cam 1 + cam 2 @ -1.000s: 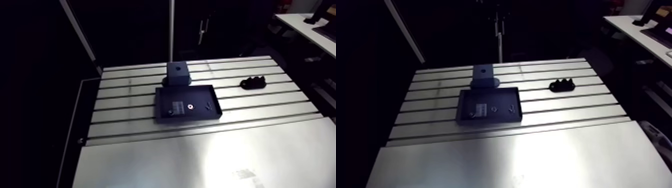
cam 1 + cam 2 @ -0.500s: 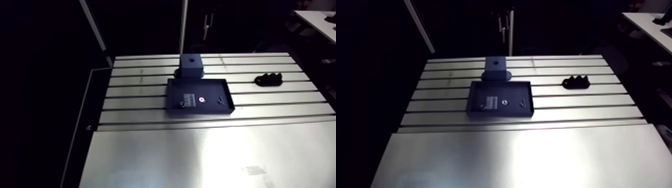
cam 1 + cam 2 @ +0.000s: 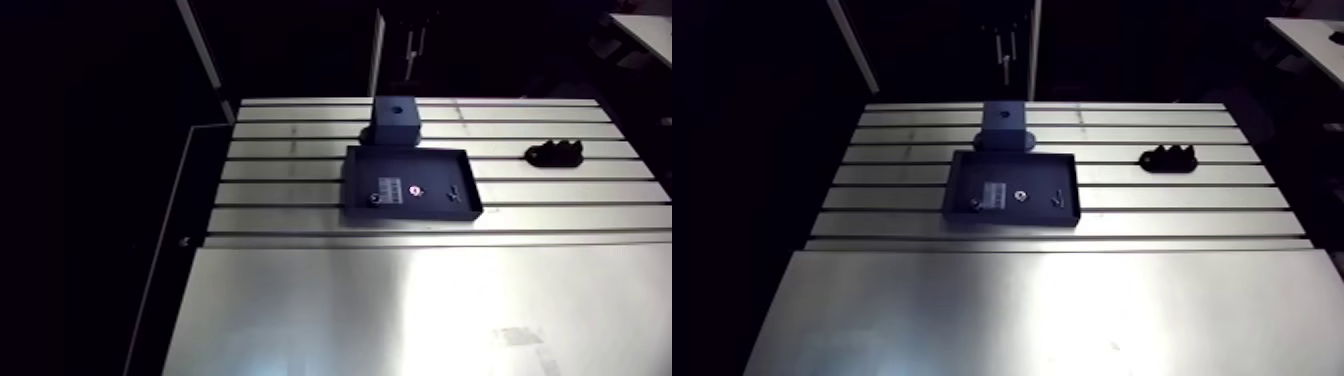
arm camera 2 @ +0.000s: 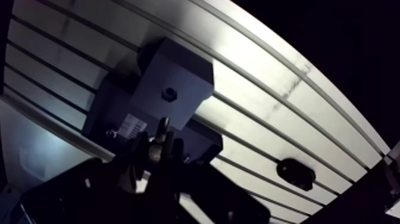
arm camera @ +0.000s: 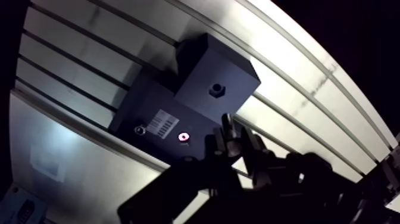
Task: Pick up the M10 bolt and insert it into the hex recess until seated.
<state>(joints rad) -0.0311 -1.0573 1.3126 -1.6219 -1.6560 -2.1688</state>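
Slotted table [image 3: 1192, 199]: dark shallow tray [image 3: 1012, 221] sits mid-width, toward the far edge, with a white label [image 3: 994, 194] flat on its floor. A black lumpy part [image 3: 1169, 159] lies well apart from it, near the right edge. A smooth metal plate [image 3: 1022, 310] covers the near half.

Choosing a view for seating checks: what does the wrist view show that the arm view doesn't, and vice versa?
Wrist only: the gripper and the hex outline of the recess. Arm only: the full rim of the tray, uncovered. Both: block, tray with its white label and shiny ring, black piece on the slotted table.
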